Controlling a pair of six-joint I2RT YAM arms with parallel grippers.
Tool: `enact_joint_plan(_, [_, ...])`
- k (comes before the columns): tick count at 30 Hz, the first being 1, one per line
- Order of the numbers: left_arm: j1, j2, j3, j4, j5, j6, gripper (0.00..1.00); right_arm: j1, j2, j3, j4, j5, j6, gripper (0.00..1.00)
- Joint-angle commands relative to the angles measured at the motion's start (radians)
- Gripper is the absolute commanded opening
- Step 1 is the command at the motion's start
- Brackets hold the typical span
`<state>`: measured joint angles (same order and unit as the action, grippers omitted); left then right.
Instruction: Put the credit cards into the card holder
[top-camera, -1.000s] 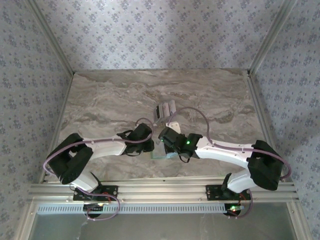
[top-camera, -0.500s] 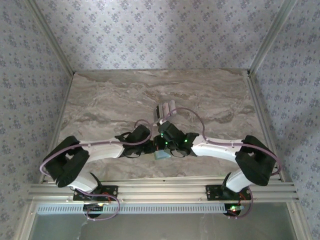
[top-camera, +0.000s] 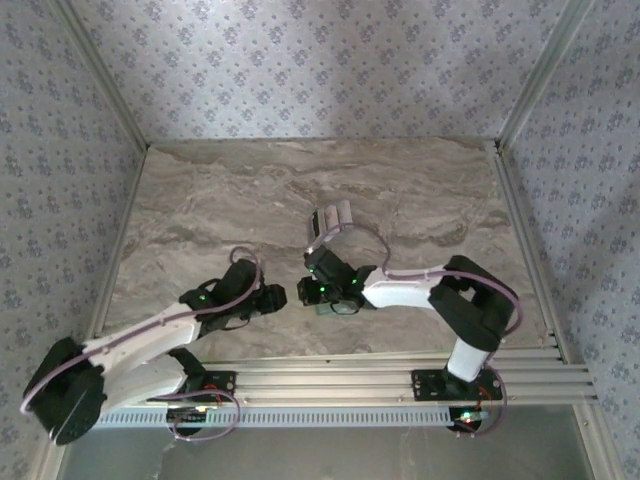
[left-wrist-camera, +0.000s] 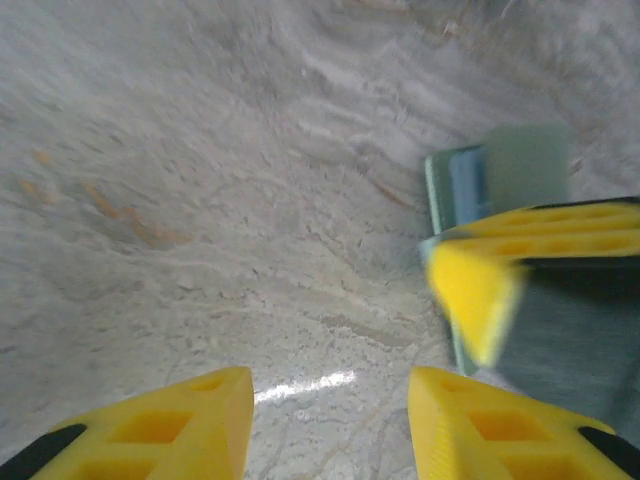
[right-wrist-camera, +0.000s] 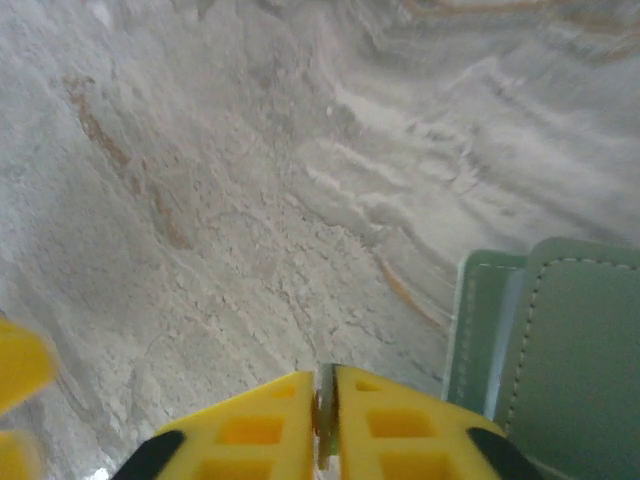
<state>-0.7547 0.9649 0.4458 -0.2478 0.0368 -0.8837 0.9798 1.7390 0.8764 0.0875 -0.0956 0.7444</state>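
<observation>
- Two white arms share one marble-patterned table (top-camera: 200, 200); we list items as the top view runs.
- Left arm: it reaches from the lower left corner up toward the table's near middle.
- Left gripper (top-camera: 272, 297): it sits low over the near middle and points rightward at the other gripper. In its own wrist view the yellow fingers (left-wrist-camera: 170, 425) stand well apart. We see bare table between them and nothing held.
- Right gripper (top-camera: 318, 291): it is just right of the left one, with a small gap between the two. In its wrist view the yellow fingers (right-wrist-camera: 400, 415) are drawn almost together, leaving a hairline slit. A thin grey edge sits in that slit; we cannot tell what it is, nor whether it is gripped.
- Card holder (top-camera: 327, 309): it lies on the table at the near middle, under the right gripper, with its pale green edge showing on the near side. In the right wrist view it lies just right of the fingertips, sage green, matte and stitched along the border. In the left wrist view the right gripper's blurred yellow fingers cross in front of it.
- Pale bluish strip (right-wrist-camera: 505, 335): it shows between the holder's two green layers. We cannot tell whether it is a card.
- Credit cards (top-camera: 333, 217): a small fanned stack, pale and dark, sits farther back on the table. It is behind the right gripper and apart from the holder.
- Right arm: it bends leftward from its base at the lower right.
</observation>
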Motion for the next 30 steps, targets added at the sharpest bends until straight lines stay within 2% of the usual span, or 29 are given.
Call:
enact_joint_plan(1, [0.015,-0.089,0.011,-0.124,-0.04,0.022,0.47,0.009,0.025,0.047,0.023,-0.073,-0.012,0.27])
enact_joint_plan(5, [0.022,-0.088,0.054,-0.177,-0.035,0.063,0.48,0.002,-0.027,0.07,-0.06,-0.089,-0.047,0.53])
enact_joint_plan(8, [0.024,-0.069,0.086,-0.18,-0.023,0.082,0.48,-0.017,-0.093,0.061,-0.113,-0.116,-0.057,0.66])
enact_joint_plan(13, [0.025,0.009,0.171,-0.177,0.008,0.135,0.49,-0.049,-0.231,0.023,-0.198,-0.135,-0.09,0.77])
enact_joint_plan(18, [0.009,0.134,0.267,-0.159,0.041,0.173,0.48,-0.098,-0.377,-0.039,-0.268,-0.111,-0.108,0.78])
enact_joint_plan(23, [-0.068,0.305,0.407,-0.163,0.039,0.23,0.47,-0.182,-0.503,-0.126,-0.346,-0.035,-0.106,0.67])
enact_joint_plan(30, [-0.128,0.576,0.568,-0.189,-0.007,0.274,0.41,-0.267,-0.532,-0.226,-0.336,-0.056,-0.107,0.67])
